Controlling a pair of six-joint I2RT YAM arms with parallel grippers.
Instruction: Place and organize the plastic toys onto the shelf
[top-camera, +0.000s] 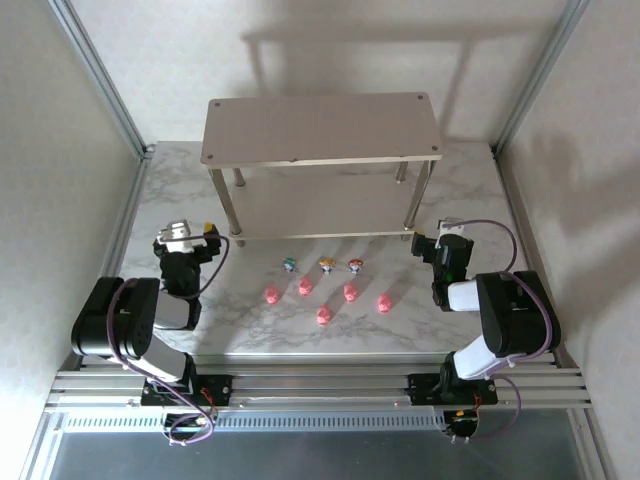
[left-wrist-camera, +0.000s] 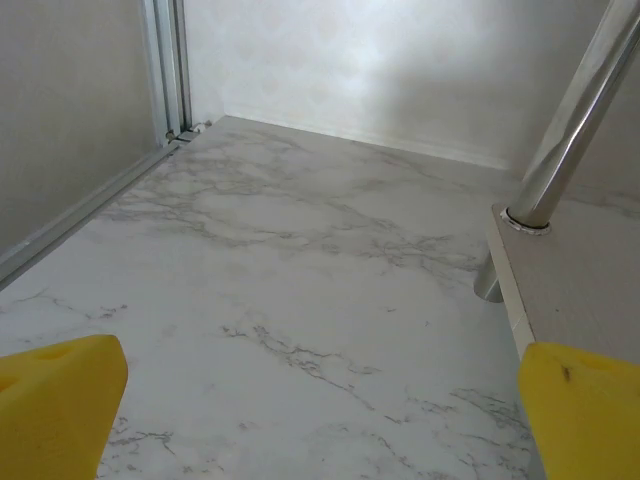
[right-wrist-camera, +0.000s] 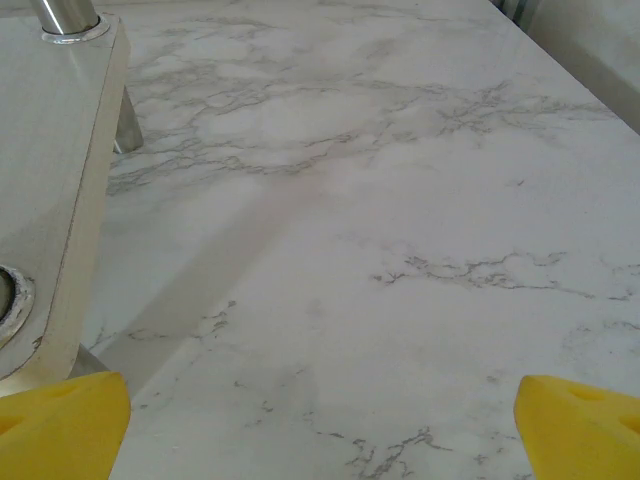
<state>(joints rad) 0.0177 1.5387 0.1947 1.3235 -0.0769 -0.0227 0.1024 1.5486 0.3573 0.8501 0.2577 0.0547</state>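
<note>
Five pink toys (top-camera: 305, 287) and three smaller coloured ones (top-camera: 326, 264) sit mid-frame on the bench (top-camera: 250, 330), in front of the shelf (top-camera: 320, 128), whose long axis runs left-right. They look light, hard and slippery, so pinch each across its body. Their facing is too small to tell. Left hand (top-camera: 190, 235) and right hand (top-camera: 440, 242) are both spread apart and empty.

A: What can't you make out around the shelf (top-camera: 320, 150)?
B: The three small figurines (top-camera: 326, 265) just in front of it are too tiny to show faces or shapes. The pink toys (top-camera: 350, 292) in front of those are mere blobs.
A: And the shelf itself?
B: Its top board (top-camera: 330, 125) hides the back of the lower board (top-camera: 320, 215). In the left wrist view, its leg (left-wrist-camera: 575, 115) runs off the top edge.
</note>
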